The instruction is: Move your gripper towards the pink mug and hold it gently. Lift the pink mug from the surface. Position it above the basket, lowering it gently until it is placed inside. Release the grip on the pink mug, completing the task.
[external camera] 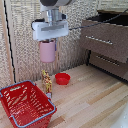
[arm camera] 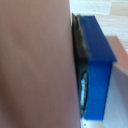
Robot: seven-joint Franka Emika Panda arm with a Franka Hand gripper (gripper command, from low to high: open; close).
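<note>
My gripper (external camera: 48, 42) is shut on the pink mug (external camera: 48, 51) and holds it high in the air, well above the wooden floor. The mug hangs upright below the white boxy hand. The red mesh basket (external camera: 38, 116) with its grey-blue rim stands on the floor toward the exterior view's left, lower and nearer than the mug, apart from it. In the wrist view the pink mug (arm camera: 32, 62) fills most of the picture, pressed against a dark blue fingertip (arm camera: 97, 75).
A low red bowl (external camera: 62, 78) and a small yellow-brown figurine (external camera: 47, 81) stand on the wooden floor below the mug. A dark wooden drawer cabinet (external camera: 107, 42) is at the exterior view's right. A woven wall panel is behind the arm.
</note>
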